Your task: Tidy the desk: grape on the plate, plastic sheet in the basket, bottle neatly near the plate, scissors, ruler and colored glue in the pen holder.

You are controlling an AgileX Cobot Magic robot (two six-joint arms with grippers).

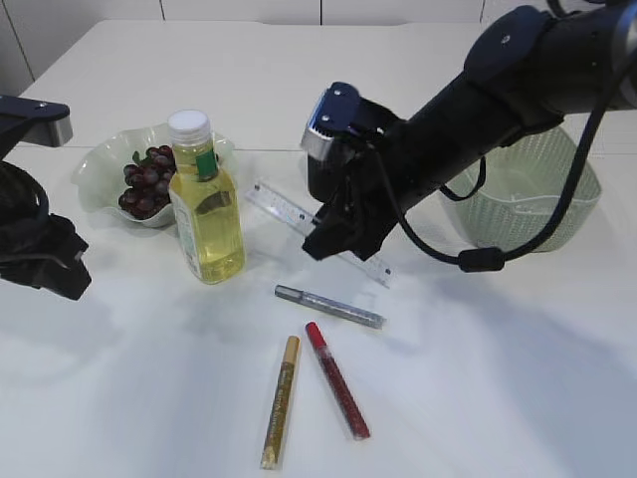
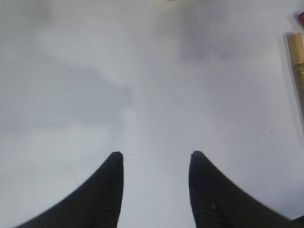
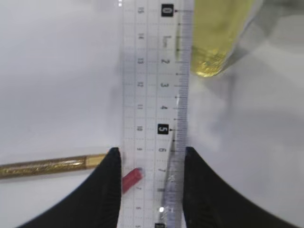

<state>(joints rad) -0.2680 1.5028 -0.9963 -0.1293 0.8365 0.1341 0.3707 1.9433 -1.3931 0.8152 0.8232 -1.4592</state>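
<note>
Right wrist view: the clear ruler [image 3: 154, 114] is clamped edgewise by the right hand [image 3: 151, 187] (left hand [image 2: 154, 190] open, empty), and could be twisted loose if tilted.

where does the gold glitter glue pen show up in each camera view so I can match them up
Exterior view: the gold glue pen lies bottom centre, left of the red glue pen.
Left wrist view: its cap and much of its barrel show at the right edge.
Right wrist view: it lies at lower left, beside the right hand, which straddles the ruler.
Shared landmark: the red pen, visible in all three.
</note>
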